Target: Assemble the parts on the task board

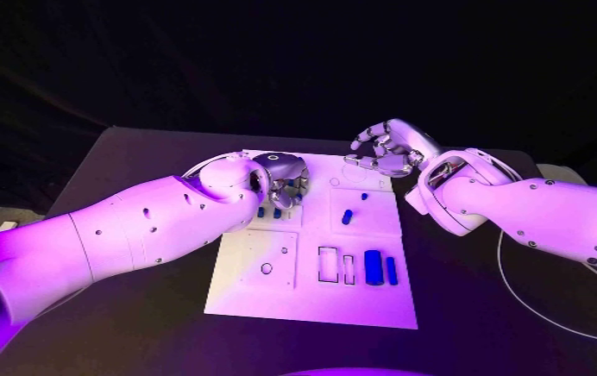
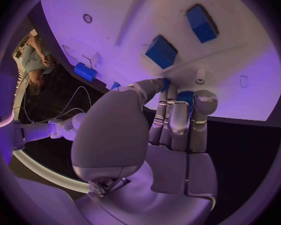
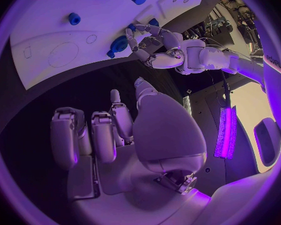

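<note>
The white task board (image 1: 311,307) lies in the middle of the black table. My left hand (image 1: 280,182) hangs over its far left part, fingers pointing down. Its thumb and fingertips pinch a small blue part (image 2: 185,96), which shows as a round blue piece (image 3: 120,44) at the left hand (image 3: 162,52) in the right wrist view. Two blue blocks (image 2: 160,51) (image 2: 202,22) stand in the board just on the near side of it. My right hand (image 1: 388,150) hovers above the board's far right edge, fingers loosely apart and holding nothing. Two blue bars (image 1: 373,264) (image 1: 391,270) lie near the front right.
A small blue piece (image 1: 347,216) and a tiny blue peg (image 1: 365,196) sit mid-board. Empty rectangular slots (image 1: 329,264) and a small hole (image 1: 267,268) mark the front half. A thin white cable (image 1: 501,272) loops on the table (image 1: 124,333) at the right.
</note>
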Controlling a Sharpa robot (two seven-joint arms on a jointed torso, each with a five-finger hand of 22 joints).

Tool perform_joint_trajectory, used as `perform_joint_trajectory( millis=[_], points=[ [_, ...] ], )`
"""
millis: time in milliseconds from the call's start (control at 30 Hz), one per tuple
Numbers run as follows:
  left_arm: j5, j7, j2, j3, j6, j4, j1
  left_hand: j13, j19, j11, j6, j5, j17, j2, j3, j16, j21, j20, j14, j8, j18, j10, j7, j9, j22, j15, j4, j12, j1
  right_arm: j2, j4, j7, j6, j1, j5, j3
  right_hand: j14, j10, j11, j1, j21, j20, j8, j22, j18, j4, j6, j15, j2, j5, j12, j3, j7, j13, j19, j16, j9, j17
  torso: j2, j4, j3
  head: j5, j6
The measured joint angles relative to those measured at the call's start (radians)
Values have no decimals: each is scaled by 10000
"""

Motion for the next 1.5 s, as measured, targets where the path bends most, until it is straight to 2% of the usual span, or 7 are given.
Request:
perform_joint_trajectory(
  millis=[200,467,633,733,967,1267,1500],
  points=[
    [-8,-44,26,9,-7,-14,-7,-79,49,30,130,-23,11,66,292,31,144,-22,52,-194,2,209,56,-47,182,18,-294,-249,66,1,0,1,-3,0,1,0,0,0,0,0,-37,0,40,0,0,0,0,0,0,0,0,0,0,1,0,0,-1,0,0,-2,0,-7,-7],
    [20,4,10,6,-89,-21,-21,-232,10,48,209,-24,-210,82,428,31,189,15,52,-427,2,337,65,-107,132,18,-429,-615,82,-7,6,2,-11,0,2,0,0,0,0,0,-37,0,40,8,0,0,0,0,0,0,0,0,0,0,0,0,11,-1,-9,1,5,-21,-20],
    [137,106,-117,-6,-247,62,-53,-300,-24,83,243,-63,-256,-75,441,31,189,49,53,-479,3,372,100,-112,132,18,-442,-745,-74,-8,7,4,-20,0,2,0,0,0,0,0,-37,0,40,7,0,0,0,0,0,0,0,0,0,0,0,0,10,-1,-17,4,5,-25,-6],
    [211,155,-226,11,-330,146,-78,-302,-24,83,245,-63,-256,-79,441,31,189,49,52,-516,2,372,101,-111,146,18,-442,-762,-118,-10,7,6,-28,-1,2,0,0,0,0,0,-37,0,40,7,0,0,0,0,0,0,0,0,0,-1,0,0,10,-2,-18,6,2,-35,15],
    [349,262,-483,112,-569,381,-83,-304,-24,85,314,-63,-256,-99,440,31,189,49,52,-525,2,440,99,-112,172,18,-441,-815,-180,-19,0,9,-56,-1,2,0,0,1,0,3,-37,0,40,6,0,0,0,0,3,0,0,0,0,-2,0,0,10,1,-18,12,-3,-54,56],
    [585,325,-981,401,-798,835,-81,-367,-60,115,387,-63,-339,-147,352,31,188,84,52,-622,2,480,99,-110,146,18,-354,-993,-368,-40,-8,14,-90,-5,3,0,0,1,0,40,-37,0,40,5,0,0,0,0,40,0,0,0,0,-2,0,0,9,6,-18,16,-7,-61,91],
    [819,303,-1468,497,-795,1166,-76,-377,-60,120,387,-63,-339,-165,297,30,188,84,51,-622,4,547,100,-110,146,18,-357,-1037,-430,-65,-7,15,-102,-8,3,0,0,1,0,40,-37,0,40,3,0,0,1,0,40,0,0,0,0,-3,0,0,8,5,-32,33,0,-41,82]
  ],
)
